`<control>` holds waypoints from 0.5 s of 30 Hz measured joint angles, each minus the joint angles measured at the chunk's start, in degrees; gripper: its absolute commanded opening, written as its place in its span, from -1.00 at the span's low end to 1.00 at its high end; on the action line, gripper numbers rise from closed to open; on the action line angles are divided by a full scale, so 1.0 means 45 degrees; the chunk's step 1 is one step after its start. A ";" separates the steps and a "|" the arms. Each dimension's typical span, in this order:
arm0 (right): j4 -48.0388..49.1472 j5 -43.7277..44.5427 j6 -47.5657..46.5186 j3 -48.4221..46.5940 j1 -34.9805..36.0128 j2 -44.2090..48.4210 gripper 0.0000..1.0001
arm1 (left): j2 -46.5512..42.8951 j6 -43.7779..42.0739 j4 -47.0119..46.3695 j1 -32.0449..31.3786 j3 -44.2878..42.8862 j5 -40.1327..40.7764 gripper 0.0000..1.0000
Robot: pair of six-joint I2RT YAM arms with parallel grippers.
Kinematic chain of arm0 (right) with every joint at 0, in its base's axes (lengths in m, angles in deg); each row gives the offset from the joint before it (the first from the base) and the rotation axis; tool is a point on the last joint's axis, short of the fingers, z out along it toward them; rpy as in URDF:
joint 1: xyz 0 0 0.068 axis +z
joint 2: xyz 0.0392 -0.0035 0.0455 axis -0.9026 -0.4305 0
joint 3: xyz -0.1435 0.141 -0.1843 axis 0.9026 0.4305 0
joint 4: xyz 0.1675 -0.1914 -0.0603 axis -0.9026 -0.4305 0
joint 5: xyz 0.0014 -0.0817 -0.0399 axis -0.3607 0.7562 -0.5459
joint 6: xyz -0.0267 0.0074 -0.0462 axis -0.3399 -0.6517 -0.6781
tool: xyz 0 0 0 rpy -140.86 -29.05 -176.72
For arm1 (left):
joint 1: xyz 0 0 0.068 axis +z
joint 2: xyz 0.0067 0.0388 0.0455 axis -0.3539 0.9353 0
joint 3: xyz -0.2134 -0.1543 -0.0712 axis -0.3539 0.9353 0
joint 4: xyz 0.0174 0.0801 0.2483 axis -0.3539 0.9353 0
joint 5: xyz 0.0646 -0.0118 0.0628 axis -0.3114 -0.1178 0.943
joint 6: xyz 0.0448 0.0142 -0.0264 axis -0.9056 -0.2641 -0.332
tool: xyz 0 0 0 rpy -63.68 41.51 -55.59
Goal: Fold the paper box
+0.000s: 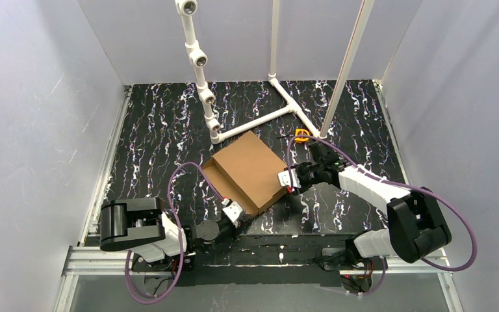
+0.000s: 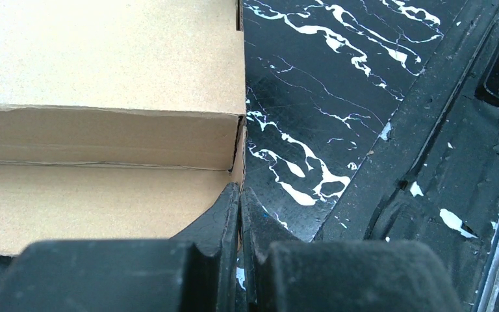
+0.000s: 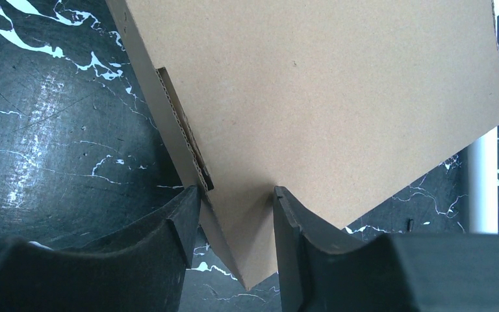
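From above, the paper box (image 1: 247, 170) lies in the middle of the tabletop (image 1: 156, 130), between the left gripper (image 1: 232, 211) and the right gripper (image 1: 287, 180). Left wrist: jaws nearly together at the box's corner wall; whether they pinch cardboard is unclear. Right wrist: jaws apart, straddling a box corner.

Plain, unprinted brown is shown across the paper box (image 1: 250, 170). Under the box, the table (image 1: 162, 130) is patterned black with white marbled veins. Behind the box a white pipe frame (image 1: 260, 120) is seen, and beside that a small orange item (image 1: 302, 136).
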 measured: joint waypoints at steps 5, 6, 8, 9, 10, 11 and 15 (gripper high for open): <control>0.0000 -0.0005 0.0000 -0.0005 0.0000 -0.0015 0.01 | -0.0024 0.0296 0.0010 0.0000 0.0015 0.0155 -1.00; 0.0000 -0.0010 0.0000 -0.0010 0.0000 -0.0015 0.01 | -0.0044 0.0350 0.0010 0.0000 0.0024 0.0170 -1.00; 0.0005 -0.0010 0.0000 -0.0015 0.0010 -0.0024 0.01 | -0.0097 0.0452 0.0049 0.0000 0.0034 0.0228 -1.00; 0.0005 -0.0010 0.0000 -0.0015 0.0010 -0.0024 0.01 | -0.0126 0.0515 0.0078 0.0000 0.0034 0.0253 -1.00; 0.0005 -0.0010 0.0000 -0.0015 0.0015 -0.0024 0.01 | -0.0160 0.0593 0.0102 0.0000 0.0034 0.0282 -1.00; 0.0005 -0.0015 0.0000 -0.0019 0.0019 -0.0024 0.01 | -0.0194 0.0665 0.0151 0.0000 0.0034 0.0321 -1.00; 0.0010 -0.0010 -0.0005 -0.0024 0.0049 -0.0039 0.01 | -0.0355 0.0826 0.0432 0.0000 0.0015 0.0345 -1.00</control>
